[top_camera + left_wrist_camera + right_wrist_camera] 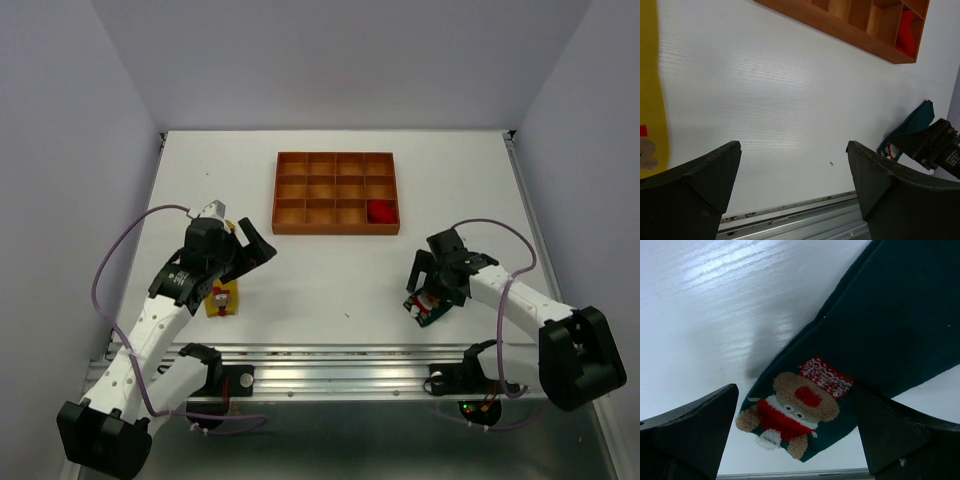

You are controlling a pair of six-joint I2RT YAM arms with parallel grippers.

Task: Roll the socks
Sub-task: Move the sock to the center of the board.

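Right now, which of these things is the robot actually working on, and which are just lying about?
Part of the job:
- red sock, bundled in the tray's near right compartment
- yellow sock, on the table at the left
- teal sock, flat on the table at the right

Just there:
- orange-brown tray, which only holds the red sock
- the white table itself

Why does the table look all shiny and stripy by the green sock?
Right wrist view: light bounces off the white table in bright streaks, with a soft grey shadow beside the green sock. Left wrist view: a fainter sheen. Top view: even light, hardly any glare.
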